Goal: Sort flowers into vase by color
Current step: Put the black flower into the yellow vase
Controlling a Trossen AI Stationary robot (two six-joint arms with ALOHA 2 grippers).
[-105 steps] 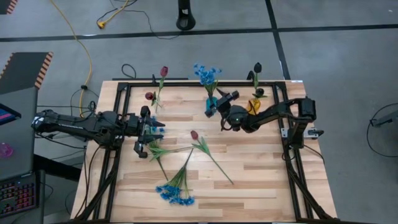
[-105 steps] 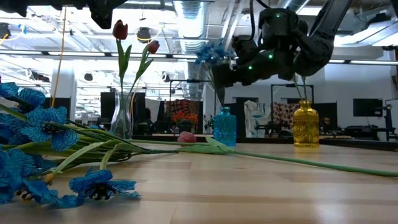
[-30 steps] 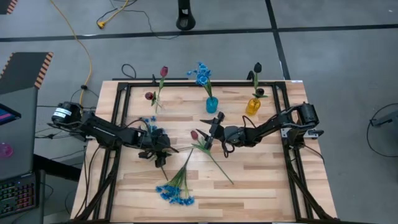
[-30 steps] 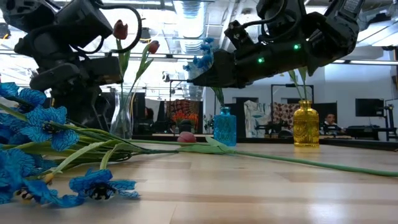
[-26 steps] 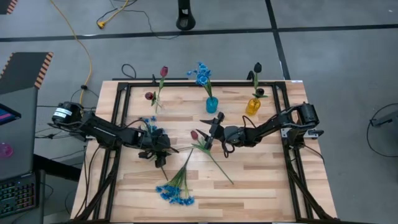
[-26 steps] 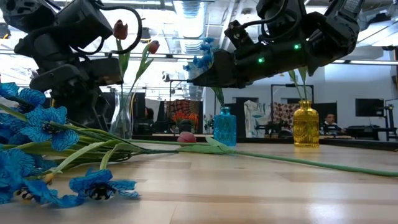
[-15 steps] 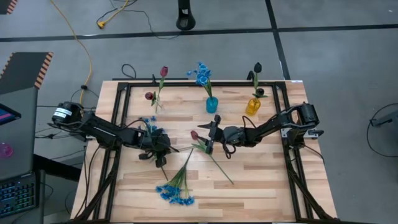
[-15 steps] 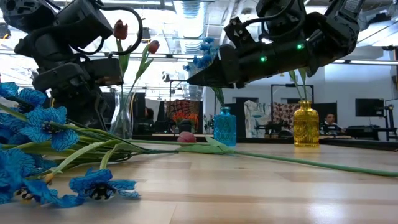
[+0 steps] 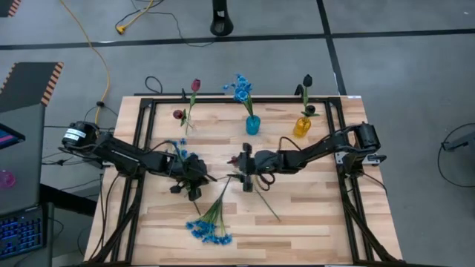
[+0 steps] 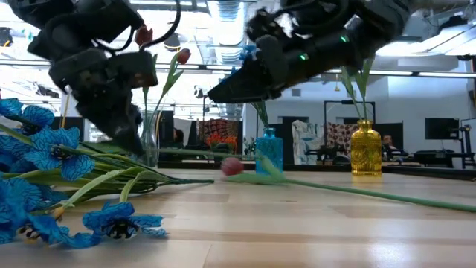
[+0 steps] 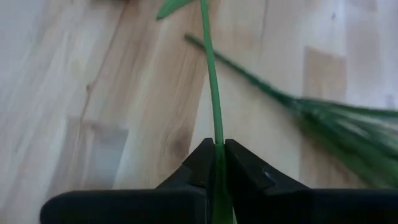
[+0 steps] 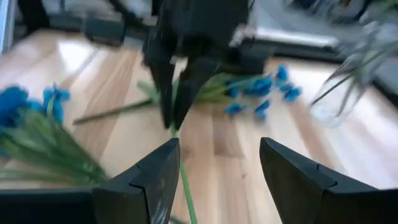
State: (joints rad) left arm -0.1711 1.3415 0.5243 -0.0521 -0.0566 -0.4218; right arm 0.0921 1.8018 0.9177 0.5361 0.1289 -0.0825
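Note:
My left gripper (image 9: 194, 180) is shut on a thin green flower stem (image 11: 211, 93) left of the table's middle; I cannot tell which flower head it carries. My right gripper (image 9: 243, 169) stands open over the lying dark red tulip, whose bud (image 10: 232, 166) shows in the low view. That same stem (image 12: 180, 168) runs between the right fingers without touching them. A bunch of blue flowers (image 9: 209, 228) lies near the front edge, and more blue flowers (image 9: 182, 152) lie beside the left arm. My left gripper pinches the thin green stem (image 11: 217, 152) between its two fingertips. The fingers come slanting down from the table's left. The stem runs on from the fingers toward my right gripper, and its leaf (image 11: 174, 7) shows farther along.
Along the far edge stand a clear vase (image 9: 180, 115) with red tulips, a blue vase (image 9: 253, 124) with blue flowers and a yellow vase (image 9: 301, 126) with a dark tulip. The red tulip's long stem (image 9: 267, 204) lies slanting toward the near right.
My left gripper has come well down and shut on the stem. My right gripper has gone toward the table's left, over the red tulip, and tipped up toward level. The red bud has shifted slightly.

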